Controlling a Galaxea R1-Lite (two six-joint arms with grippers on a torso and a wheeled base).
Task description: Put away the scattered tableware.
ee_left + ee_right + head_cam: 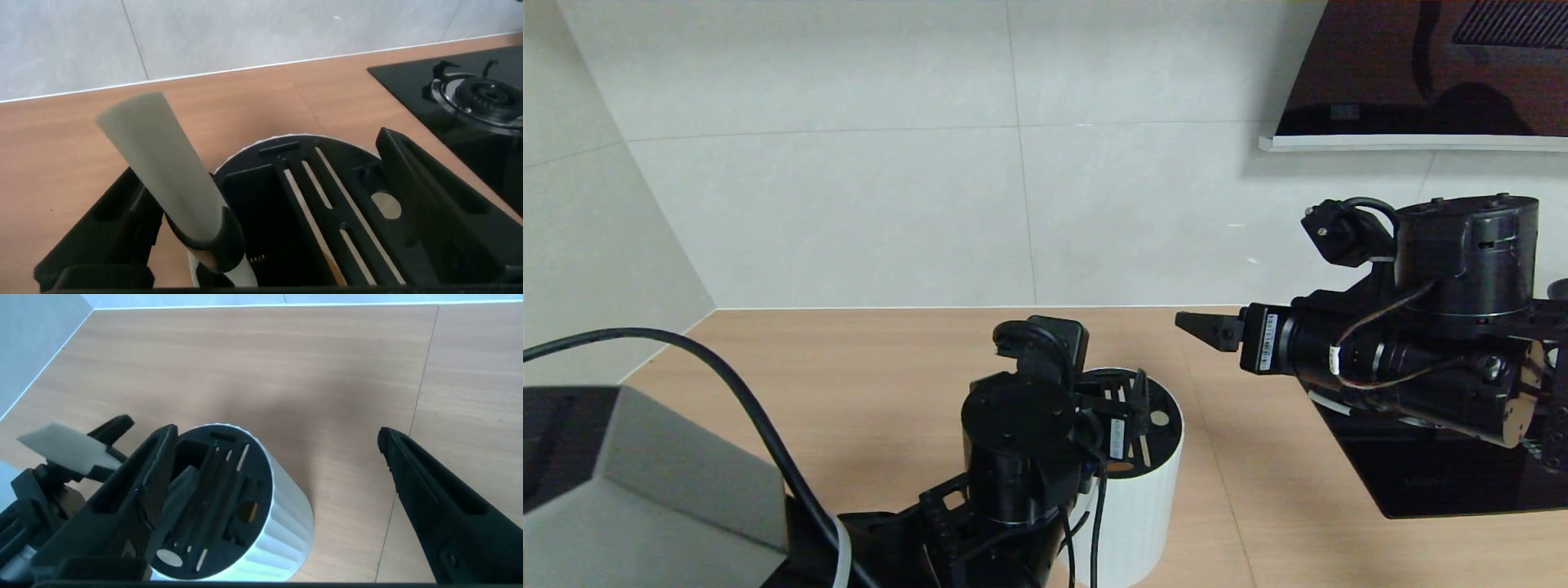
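Wooden surface (866, 367) under a tiled wall — on it we see a white slotted holder (1143, 490).
A pale-handled utensil (163, 171) leans tilted at the holder's rim, between the spread fingers of our left gripper (260, 155); the right gripper (1196, 325) hangs spread near the black cooktop (1462, 482) — apart from the holder.

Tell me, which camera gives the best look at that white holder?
The right wrist view: it shows the holder with its ribbed wall and slotted top together. The left wrist view looks close onto the slotted top. In the head view the left arm covers much of it.
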